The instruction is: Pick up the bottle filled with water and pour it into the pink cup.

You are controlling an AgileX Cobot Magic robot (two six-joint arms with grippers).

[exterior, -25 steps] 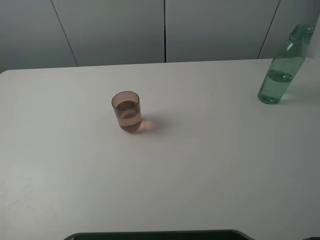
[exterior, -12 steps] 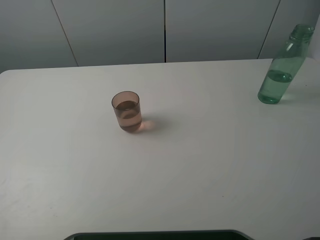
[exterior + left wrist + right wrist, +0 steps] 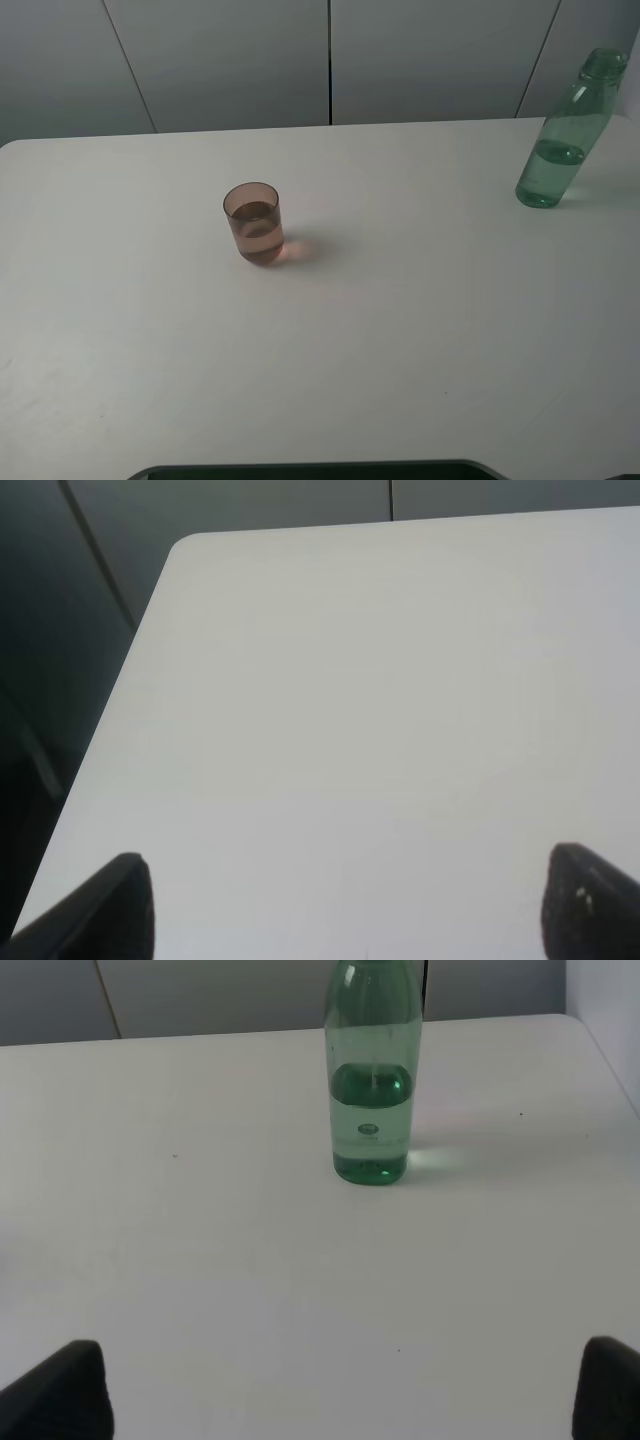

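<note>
The green translucent bottle (image 3: 560,135) stands upright and capless at the table's far right, about half full of water; it also shows in the right wrist view (image 3: 372,1080), well ahead of the gripper. The pink cup (image 3: 254,222) stands left of the table's middle with liquid in it. My right gripper (image 3: 345,1395) is open and empty, its fingertips (image 3: 60,1390) wide apart. My left gripper (image 3: 345,910) is open and empty over bare table near the left edge. Neither gripper shows in the exterior high view.
The white table (image 3: 400,330) has a rounded far left corner (image 3: 185,545) and a left edge dropping to a dark floor. Grey wall panels stand behind it. A dark edge (image 3: 310,468) runs along the near side.
</note>
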